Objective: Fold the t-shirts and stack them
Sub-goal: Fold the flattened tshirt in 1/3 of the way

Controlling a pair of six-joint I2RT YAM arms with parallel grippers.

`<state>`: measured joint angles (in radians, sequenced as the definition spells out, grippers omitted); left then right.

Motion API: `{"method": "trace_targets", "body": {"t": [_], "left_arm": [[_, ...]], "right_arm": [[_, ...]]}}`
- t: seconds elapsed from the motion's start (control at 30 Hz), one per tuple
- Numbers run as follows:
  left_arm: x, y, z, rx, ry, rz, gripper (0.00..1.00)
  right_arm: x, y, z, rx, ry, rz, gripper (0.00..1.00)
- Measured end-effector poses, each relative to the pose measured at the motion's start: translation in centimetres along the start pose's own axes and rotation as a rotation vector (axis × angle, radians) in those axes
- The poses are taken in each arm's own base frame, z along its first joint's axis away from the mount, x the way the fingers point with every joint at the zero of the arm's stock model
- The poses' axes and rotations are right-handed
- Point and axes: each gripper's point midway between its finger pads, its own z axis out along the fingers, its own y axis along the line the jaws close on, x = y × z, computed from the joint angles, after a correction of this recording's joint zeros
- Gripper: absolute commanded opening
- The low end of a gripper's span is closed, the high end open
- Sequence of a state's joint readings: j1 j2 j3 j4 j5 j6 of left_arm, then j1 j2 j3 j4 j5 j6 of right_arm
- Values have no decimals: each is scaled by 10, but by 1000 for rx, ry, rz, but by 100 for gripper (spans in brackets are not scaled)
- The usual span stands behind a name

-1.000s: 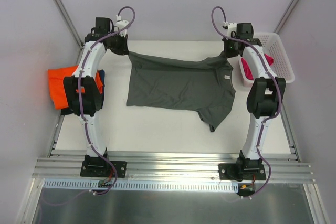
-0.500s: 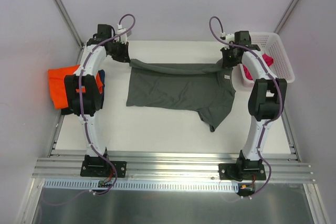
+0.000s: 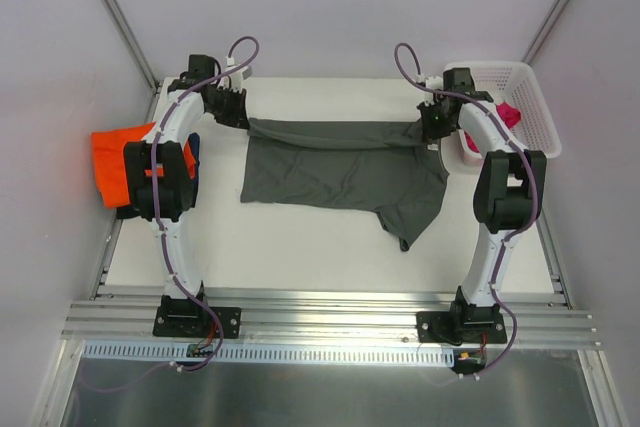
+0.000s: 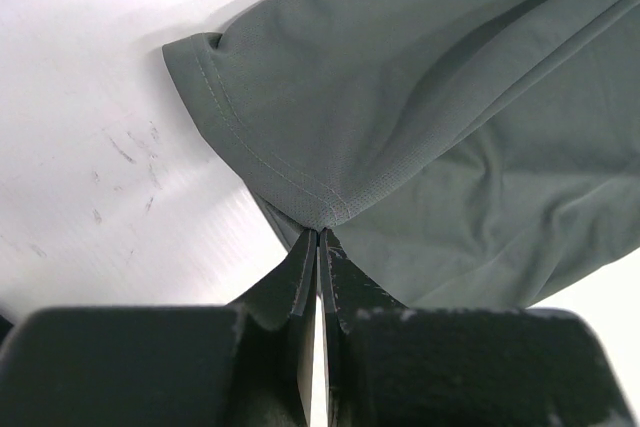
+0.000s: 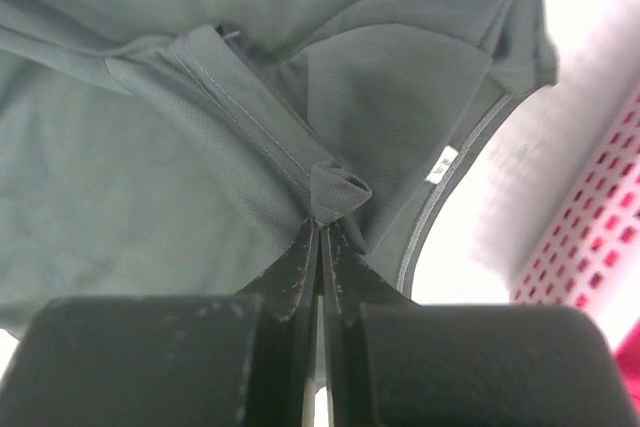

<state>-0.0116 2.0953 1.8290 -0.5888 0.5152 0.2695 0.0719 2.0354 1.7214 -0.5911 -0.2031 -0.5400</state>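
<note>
Matt grey knit cloth t-shirt (image 4: 450, 97), scuffed smooth white table (image 4: 90, 97), plastic lattice basket (image 3: 532, 97)

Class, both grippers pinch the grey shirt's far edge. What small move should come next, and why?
Probably lay that edge down where it is and open both grippers. The left gripper and right gripper are both shut on the grey shirt, its far edge lifted and rolled over, now on its way down.

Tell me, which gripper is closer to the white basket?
The right gripper, pinching the grey shirt just beside the basket; the left gripper holds the shirt's opposite end.
</note>
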Motion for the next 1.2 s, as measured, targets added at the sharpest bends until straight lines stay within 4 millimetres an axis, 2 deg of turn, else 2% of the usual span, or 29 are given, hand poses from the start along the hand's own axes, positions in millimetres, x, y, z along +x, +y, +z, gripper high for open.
{"method": "trace_targets", "body": {"t": [0.3, 0.33, 0.37, 0.4, 0.43, 0.47, 0.5, 0.67, 0.83, 0.97, 1.1, 1.2], "left_arm": [[4, 0, 2, 1, 9, -11, 0], [4, 0, 2, 1, 10, -15, 11], [4, 0, 2, 1, 10, -17, 35], [4, 0, 2, -1, 9, -19, 78], [4, 0, 2, -3, 10, -30, 90], [5, 0, 2, -6, 12, -45, 99], [5, 0, 2, -9, 12, -54, 99], [2, 0, 0, -25, 9, -98, 99], [-26, -2, -14, -37, -48, -103, 99], [-50, -6, -23, -37, -108, -93, 99], [-38, -19, -14, 3, -70, -108, 99], [-17, -42, 3, 44, 2, -107, 99]], "right_arm": [[16, 4, 2, -14, 38, -6, 1], [17, 4, 1, -15, 39, -7, 2], [17, 5, 1, -15, 40, -7, 5], [18, 5, 1, -18, 41, -7, 11], [18, 5, 1, -20, 41, -9, 25], [18, 6, 0, -23, 42, -9, 32], [19, 6, 0, -26, 45, -13, 39], [20, 7, -3, -29, 52, -28, 52], [3, 3, -11, -13, 14, -35, 53], [-28, -2, -21, 4, -58, -40, 52], [-57, -7, -22, 10, -120, -46, 50], [-63, -5, -10, -17, -129, -24, 49]]}}
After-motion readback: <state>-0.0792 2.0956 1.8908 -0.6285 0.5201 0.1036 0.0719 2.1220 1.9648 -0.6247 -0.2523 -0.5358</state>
